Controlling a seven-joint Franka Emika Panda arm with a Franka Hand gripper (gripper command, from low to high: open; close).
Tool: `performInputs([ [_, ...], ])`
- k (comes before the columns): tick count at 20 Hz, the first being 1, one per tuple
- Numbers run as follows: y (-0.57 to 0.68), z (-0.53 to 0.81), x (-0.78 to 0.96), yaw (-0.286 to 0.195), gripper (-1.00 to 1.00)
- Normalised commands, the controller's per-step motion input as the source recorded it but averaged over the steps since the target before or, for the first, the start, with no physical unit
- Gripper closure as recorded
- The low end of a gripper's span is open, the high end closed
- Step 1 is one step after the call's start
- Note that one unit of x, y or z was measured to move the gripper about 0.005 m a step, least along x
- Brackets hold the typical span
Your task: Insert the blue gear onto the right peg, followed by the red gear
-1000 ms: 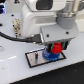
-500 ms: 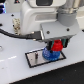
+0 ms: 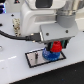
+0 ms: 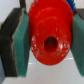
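In the exterior view my gripper (image 3: 56, 46) is shut on the red gear (image 3: 56, 47) and holds it just above the blue gear (image 3: 48, 54). The blue gear lies on the right part of the grey black-edged plate (image 3: 34, 58). The right peg is hidden under the gears; the left peg (image 3: 36, 59) shows as a small dark pin. In the wrist view the red gear (image 4: 50, 36) fills the middle, its hub hole facing the camera, clamped between the two teal finger pads (image 4: 21, 42).
The plate lies on a white table (image 3: 20, 72). The arm's white body (image 3: 37, 17) and a black cable (image 3: 12, 36) hang over the back of the scene.
The gripper with the red gear has moved down a little toward the blue gear.
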Motion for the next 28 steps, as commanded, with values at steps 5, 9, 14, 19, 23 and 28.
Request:
performInputs([
  [5,-0.05,0.04,0.09,0.000,1.00],
  [9,0.01,0.04,0.01,0.000,1.00],
  [14,0.00,0.18,0.00,0.000,1.00],
  [19,0.01,0.08,0.01,0.000,1.00],
  [23,-0.06,0.18,0.10,0.000,1.00],
  [28,-0.06,0.00,0.04,0.000,1.00],
])
